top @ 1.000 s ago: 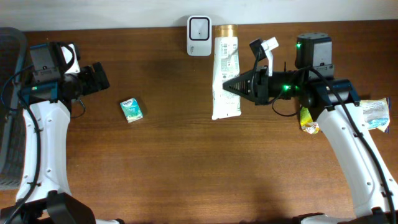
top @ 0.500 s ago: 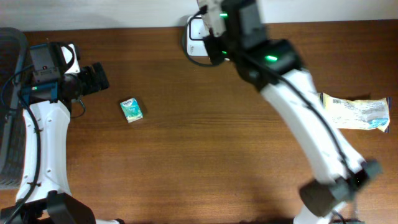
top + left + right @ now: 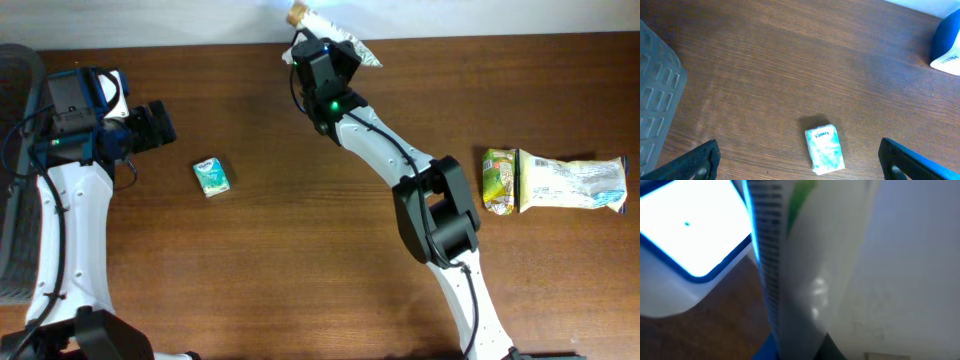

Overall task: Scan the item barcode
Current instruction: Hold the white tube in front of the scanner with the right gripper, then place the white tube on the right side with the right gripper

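Observation:
A white tube (image 3: 338, 42) with a gold cap (image 3: 297, 12) hangs at the table's far edge, with my right gripper (image 3: 325, 55) shut on it. The right wrist view shows the tube (image 3: 810, 275) close up between the fingers of that gripper (image 3: 800, 350). Its barcode (image 3: 771, 255) faces the white scanner (image 3: 685, 230), which glows blue just to the left. In the overhead view the arm hides the scanner. My left gripper (image 3: 152, 125) stands open at the left, above bare wood.
A small teal tissue pack (image 3: 211, 177) lies on the table, seen between the left gripper's (image 3: 802, 162) fingers as the pack (image 3: 825, 156). Two snack packets (image 3: 500, 181) (image 3: 572, 182) lie at the right. A grey basket (image 3: 15, 170) stands at the left edge.
My right arm swung from the right side to the scanner at the back. The tube left the table and now hangs by the scanner. The left arm stayed still.

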`<action>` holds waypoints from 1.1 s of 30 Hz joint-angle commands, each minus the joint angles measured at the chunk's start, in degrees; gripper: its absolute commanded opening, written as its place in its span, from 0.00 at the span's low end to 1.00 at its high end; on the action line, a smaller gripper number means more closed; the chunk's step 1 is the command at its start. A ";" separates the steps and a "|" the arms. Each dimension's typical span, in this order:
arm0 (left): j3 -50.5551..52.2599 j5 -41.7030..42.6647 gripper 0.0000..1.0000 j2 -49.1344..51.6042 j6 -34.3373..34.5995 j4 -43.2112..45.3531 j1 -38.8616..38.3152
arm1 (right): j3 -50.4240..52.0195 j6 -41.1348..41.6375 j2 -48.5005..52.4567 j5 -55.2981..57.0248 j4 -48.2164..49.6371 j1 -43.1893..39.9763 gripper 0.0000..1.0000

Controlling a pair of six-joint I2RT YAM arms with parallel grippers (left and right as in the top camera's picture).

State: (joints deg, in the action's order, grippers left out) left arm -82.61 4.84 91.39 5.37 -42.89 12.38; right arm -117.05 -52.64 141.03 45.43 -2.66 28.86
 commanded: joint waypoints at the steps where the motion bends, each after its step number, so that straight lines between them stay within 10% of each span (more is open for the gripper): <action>1: 0.00 -0.20 0.99 -0.11 -0.76 0.13 0.04 | -1.46 -3.06 0.20 -2.71 1.46 -0.50 0.13; 17: 0.00 -0.20 0.99 -0.11 -0.76 0.13 0.04 | -1.46 -0.72 -0.46 -1.49 1.99 -1.88 0.04; 33: 0.00 -0.20 0.99 -0.11 -0.74 0.13 0.04 | -1.46 49.22 -32.33 -45.99 -39.52 -11.34 0.04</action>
State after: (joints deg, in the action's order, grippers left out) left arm -82.61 4.84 91.39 5.37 -42.87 12.38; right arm -117.12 -19.29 117.86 11.97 -37.87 22.00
